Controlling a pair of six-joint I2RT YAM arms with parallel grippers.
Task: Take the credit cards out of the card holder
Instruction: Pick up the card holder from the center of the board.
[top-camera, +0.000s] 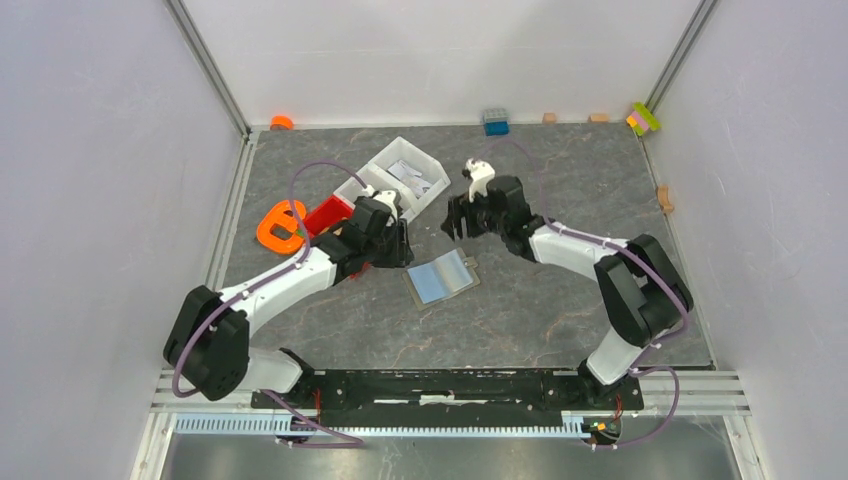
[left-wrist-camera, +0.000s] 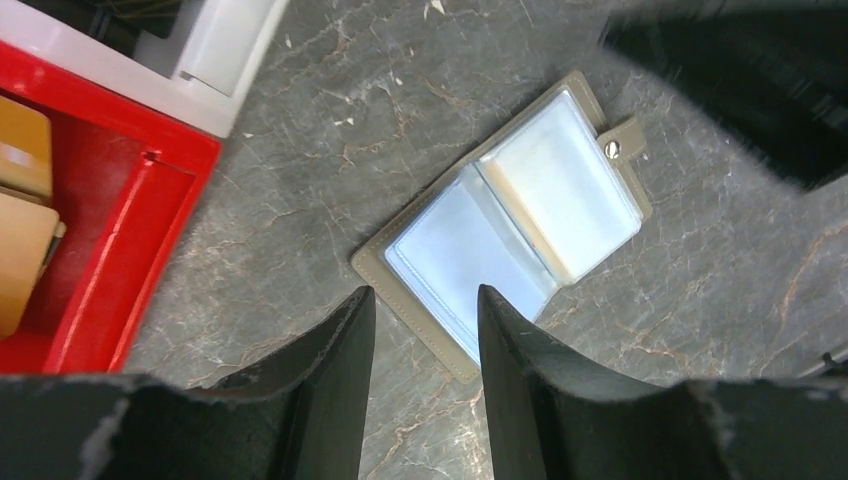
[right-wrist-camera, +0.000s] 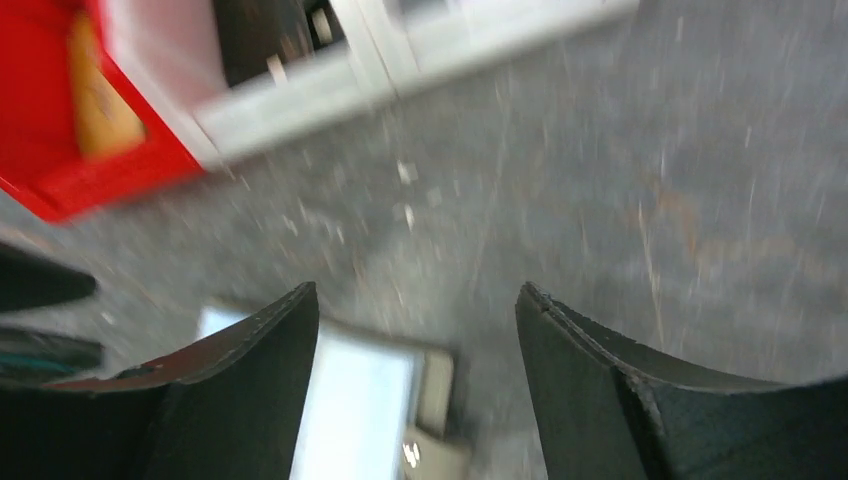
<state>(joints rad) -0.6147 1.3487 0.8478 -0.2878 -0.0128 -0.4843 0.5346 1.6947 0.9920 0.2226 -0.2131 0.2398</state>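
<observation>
you're right at the start of the pull, far as i can judge: the card holder (left-wrist-camera: 376, 268) lies opened flat on the desk (top-camera: 560, 300) between the two arms, and no card is out of it yet. there's a pale blue credit card (left-wrist-camera: 460, 250) in one flap's sleeve and what looks like a whitish credit card (left-wrist-camera: 565, 190) in the other, by the snap tab (left-wrist-camera: 622, 140).

your left tool (left-wrist-camera: 425, 292) hangs just over the holder's near corner, fingers parted with nothing between them. your right tool (right-wrist-camera: 417, 288) is spread wide and empty above the tab side, though that view is smeared.

next move, i reckon: pin one flap down with one tool, then work the other's fingertip onto a card edge at the sleeve mouth and slide it out. thin and flat, so fiddly.

writing: no brand, label or print i can read anywhere
</observation>
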